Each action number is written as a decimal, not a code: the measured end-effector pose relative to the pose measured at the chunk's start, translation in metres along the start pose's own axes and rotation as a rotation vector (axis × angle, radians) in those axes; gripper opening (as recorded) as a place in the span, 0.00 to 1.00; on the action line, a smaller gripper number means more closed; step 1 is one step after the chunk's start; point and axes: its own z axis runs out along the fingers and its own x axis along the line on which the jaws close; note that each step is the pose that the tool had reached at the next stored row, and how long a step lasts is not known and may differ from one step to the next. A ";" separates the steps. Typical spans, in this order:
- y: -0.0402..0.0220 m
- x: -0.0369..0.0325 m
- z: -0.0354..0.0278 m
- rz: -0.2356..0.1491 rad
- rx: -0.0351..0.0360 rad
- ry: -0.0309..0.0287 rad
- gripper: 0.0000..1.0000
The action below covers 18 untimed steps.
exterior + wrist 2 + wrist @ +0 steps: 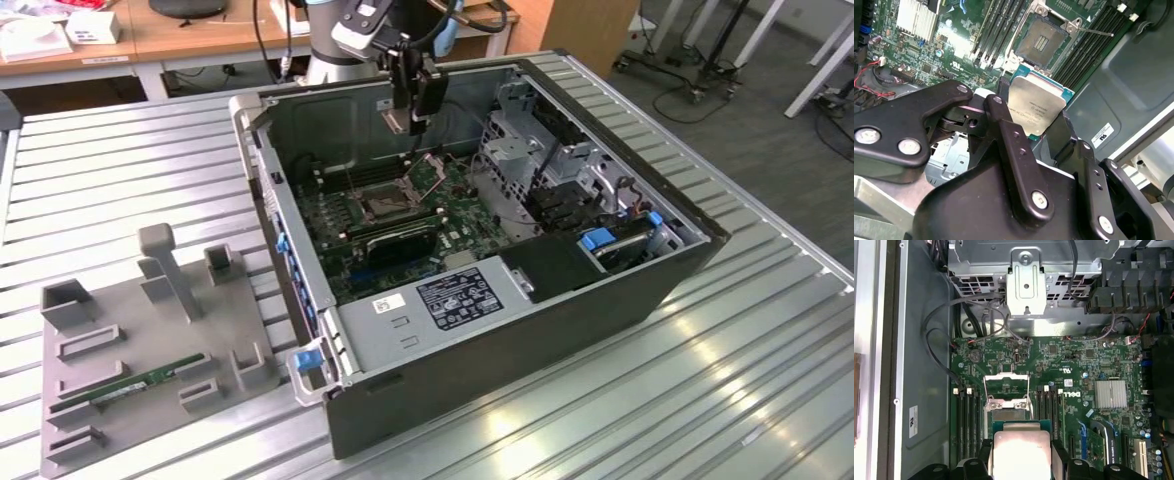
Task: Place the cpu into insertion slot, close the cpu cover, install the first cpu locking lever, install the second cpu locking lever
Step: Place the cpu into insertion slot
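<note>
black two-finger gripper [1035,116] hangs inside the open black metal computer tower case [561,330], which lies on its side on the ribbed silver metal table [120,170]. jaws are clamped on the cpu [1036,102], a small flat square chip with a silver-grey metal top and a green edge; one black finger presses on each of two opposite sides, and the fingers [1060,460] show in both wrist views. the cpu is up off the green motherboard [1079,360], tilted in the second wrist view, and touches nothing but the fingers. the square cpu socket [1041,40], with its grid of fine contacts, lies bare just beyond the chip. the cpu cover [1006,385], a thin silvery metal frame with an open centre, stands swung up off the socket on its hinge. a thin bare metal lever rod [1094,32] sticks out free at one corner of the socket, across the black memory slots [1089,50]. a finned silver heat sink [1110,394] sits on the board, well apart from the socket. on the exterior view's left of the case, a grey plastic fixture tray [134,330] rests on the table with a long green memory stick [134,380] in it.
</note>
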 end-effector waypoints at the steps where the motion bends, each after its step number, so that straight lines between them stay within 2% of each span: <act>1: 0.0000 0.0000 0.0000 0.000 0.0000 0.0000 0.55; 3: 0.0000 0.0000 0.0001 0.000 0.0004 -0.0001 0.55; 4: 0.0000 0.0001 0.0004 0.000 0.0044 0.0001 0.55; 6: -0.0001 0.0000 0.0009 0.000 0.0245 -0.0011 0.55; 13: -0.0002 0.0000 0.0018 -0.002 0.0262 -0.0006 0.55; 18: -0.0007 -0.0001 0.0058 -0.071 0.0275 0.0040 0.55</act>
